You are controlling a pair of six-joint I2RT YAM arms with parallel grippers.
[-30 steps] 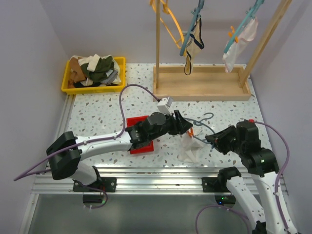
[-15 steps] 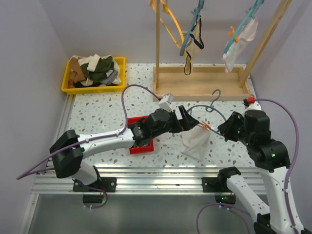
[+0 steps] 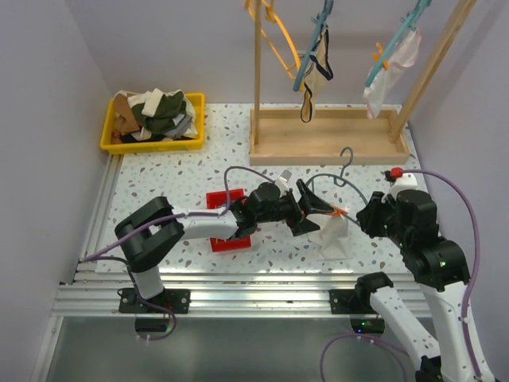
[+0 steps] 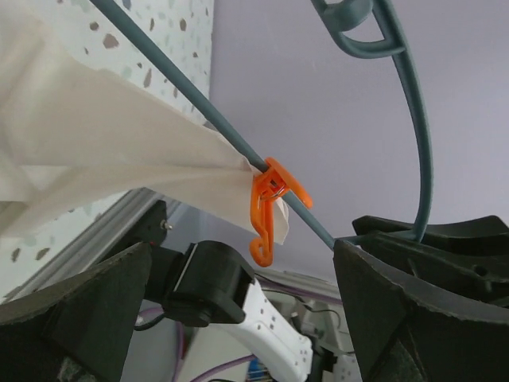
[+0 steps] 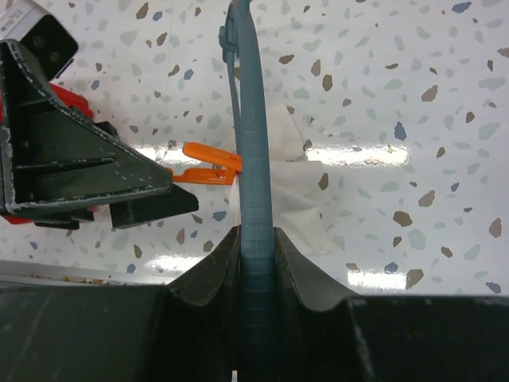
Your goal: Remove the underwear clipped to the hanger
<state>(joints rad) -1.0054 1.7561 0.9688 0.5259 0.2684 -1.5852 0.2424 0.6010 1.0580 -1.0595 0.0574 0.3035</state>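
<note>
Underwear (image 3: 334,237), white/cream, hangs off a grey-blue hanger (image 3: 344,163) at the front-right of the speckled worktop (image 3: 159,183), betw. the two arms. One corner is pinched to the hanger bar by an orange clip (image 3: 340,212). The cloth droops below the bar toward the worktop; touching or not, can't tell. R gripper (image 3: 367,216): jaws clamped on the hanger bar. This is clear in the R wrist view, w/ the bar running straight up from betw. the fingers. The hanger is tilted, hook end pointing away toward the wooden rack (image 3: 326,135). L gripper (image 3: 314,215): jaws apart, tips either side of the clip. In the L wrist view the clip sits about mid-gap and is not gripped. In the R wrist view the clip tail points at the L fingertips, v. close; contact can't tell. A red open box (image 3: 227,231) lies on the worktop under the L forearm. A yellow bin (image 3: 151,119) w/ heaped clothes sits at the far-left corner. The rack at the back carries other hangers, two w/ garments clipped on.
</note>
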